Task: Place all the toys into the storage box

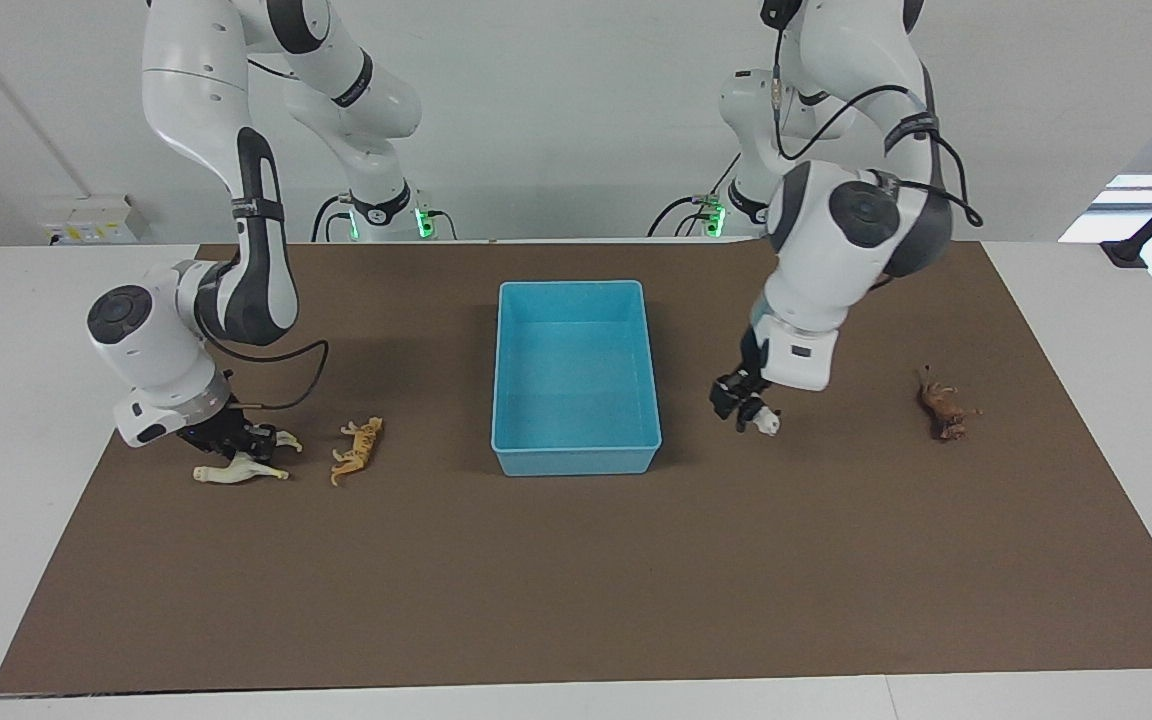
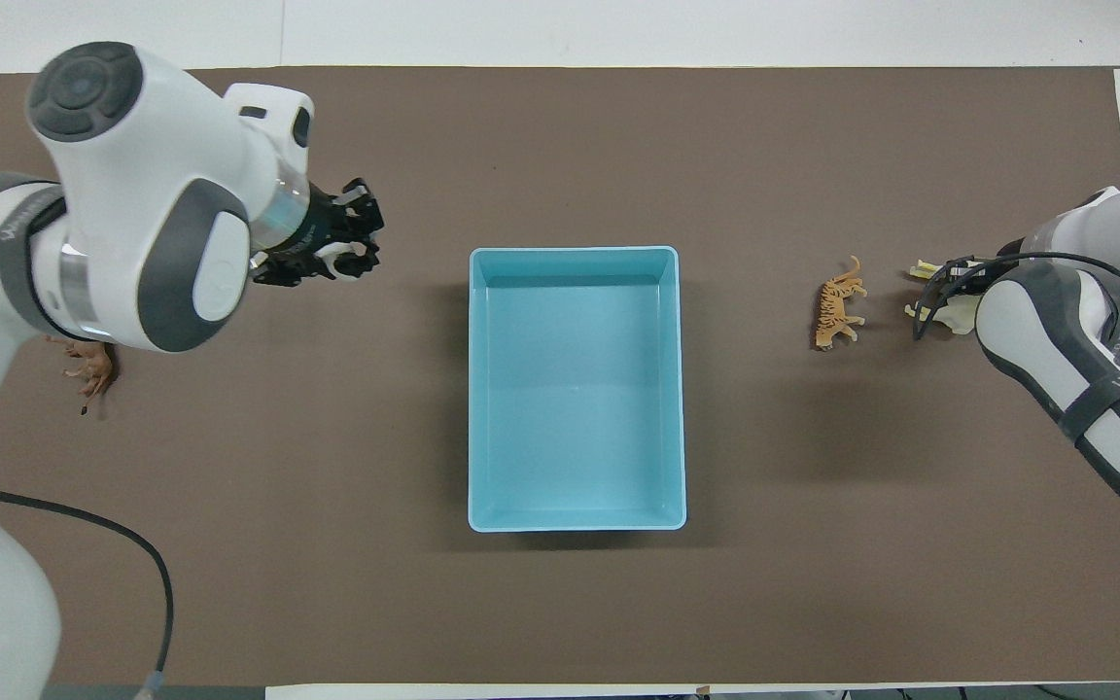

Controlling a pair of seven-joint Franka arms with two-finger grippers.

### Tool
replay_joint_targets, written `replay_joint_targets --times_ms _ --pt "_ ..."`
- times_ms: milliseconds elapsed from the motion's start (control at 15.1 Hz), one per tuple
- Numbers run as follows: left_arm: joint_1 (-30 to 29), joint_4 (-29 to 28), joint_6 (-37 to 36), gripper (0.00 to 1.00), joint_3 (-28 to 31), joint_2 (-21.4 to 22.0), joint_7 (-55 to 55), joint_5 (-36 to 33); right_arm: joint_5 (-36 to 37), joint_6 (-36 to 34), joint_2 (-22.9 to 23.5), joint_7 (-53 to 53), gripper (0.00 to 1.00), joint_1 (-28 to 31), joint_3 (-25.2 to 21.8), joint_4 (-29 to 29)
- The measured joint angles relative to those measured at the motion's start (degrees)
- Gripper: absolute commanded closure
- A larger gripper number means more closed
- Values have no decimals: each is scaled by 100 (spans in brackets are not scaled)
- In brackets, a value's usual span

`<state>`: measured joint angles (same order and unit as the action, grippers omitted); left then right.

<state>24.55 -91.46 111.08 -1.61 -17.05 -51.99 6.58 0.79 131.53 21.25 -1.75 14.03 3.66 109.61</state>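
The light blue storage box [image 1: 499,372] [image 2: 479,389] stands empty at the middle of the brown mat. My left gripper [image 1: 751,410] [image 2: 338,249] is shut on the black-and-white panda [image 1: 768,423] [image 2: 346,259], high over the mat beside the box toward the left arm's end. The reddish-brown animal [image 1: 944,405] [image 2: 91,369] lies closer to that end. My right gripper [image 1: 241,438] [image 2: 949,284] is down on the cream-white horse [image 1: 234,472] [image 2: 939,309], which lies on its side at the right arm's end. The orange striped tiger [image 1: 358,450] [image 2: 839,303] lies between horse and box.
The brown mat [image 1: 576,580] [image 2: 560,603] covers most of the white table. A black cable [image 1: 286,375] hangs from the right arm near its gripper. The left arm's body partly covers the reddish-brown animal in the overhead view.
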Motion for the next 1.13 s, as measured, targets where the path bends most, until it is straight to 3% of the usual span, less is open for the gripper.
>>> replay_joint_targets --times_ms 199,265,332,398,465,863,1128 --pt "743 -145 160 100 3 -2 -450 0 0 -700 -140 4 100 -22 22 -484" --pt "838 -229 289 91 6 -2 -507 0 0 -870 -201 7 100 -23 40 -613" --pt "893 -322 395 56 8 4 -518 0 -3 -1012 -256 26 100 -31 55 -703" --pt "936 -423 450 6 10 21 -518 0 -6 -1118 -302 126 100 -63 66 -758" --pt "974 -516 482 0 11 46 -519 0 -6 -1187 -339 359 100 -150 70 -793" --pt "992 -644 501 0 24 170 -589 1 -7 -1892 -390 1759 100 -926 87 -1397" --pt "902 -645 128 0 214 225 -556 -189 -7 -1936 -392 2983 100 -1530 100 -1573"
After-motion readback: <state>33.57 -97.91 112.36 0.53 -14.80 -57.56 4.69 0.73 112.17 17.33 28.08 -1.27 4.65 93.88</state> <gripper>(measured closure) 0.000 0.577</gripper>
